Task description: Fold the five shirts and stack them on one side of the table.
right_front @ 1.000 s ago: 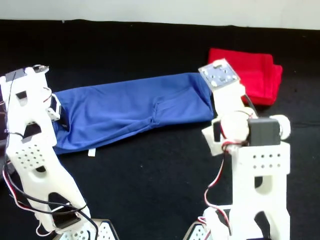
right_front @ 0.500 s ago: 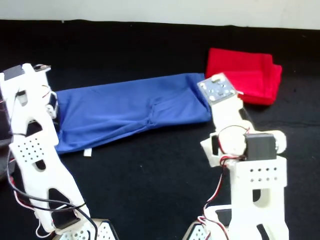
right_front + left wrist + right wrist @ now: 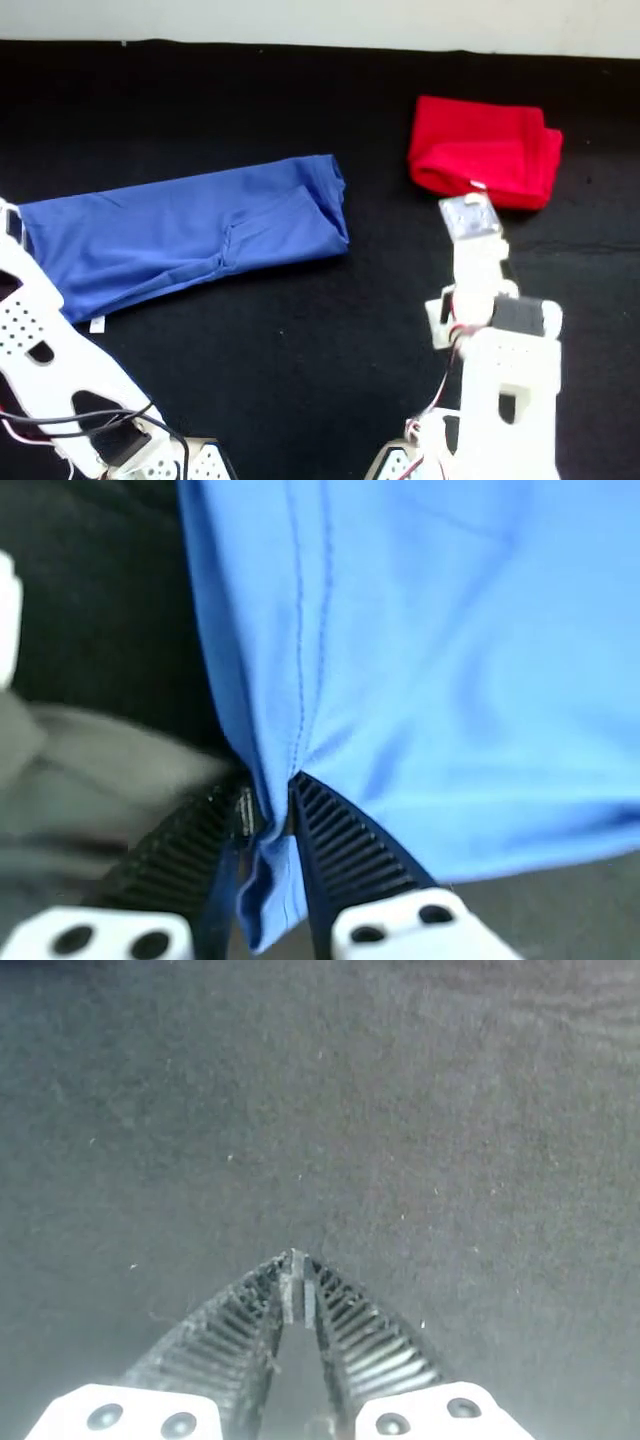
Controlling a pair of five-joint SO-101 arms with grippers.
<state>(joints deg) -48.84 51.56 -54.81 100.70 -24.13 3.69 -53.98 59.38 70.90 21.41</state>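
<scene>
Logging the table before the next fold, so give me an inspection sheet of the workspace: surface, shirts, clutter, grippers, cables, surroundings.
Surface: black table, bare between the arms.
Job's things: blue shirt lies as a long strip on the left side, not yet folded into a square. The red shirt sits folded at the far right. A grey cloth, likely another shirt, lies at the left edge.
Clutter: nothing seen.
Grippers: left gripper is shut on the blue shirt's edge. The right gripper is shut and empty, over bare table.
Cables: red and white wires run down the right arm, clear of the shirts.
Surroundings: pale wall behind the table's far edge.
</scene>
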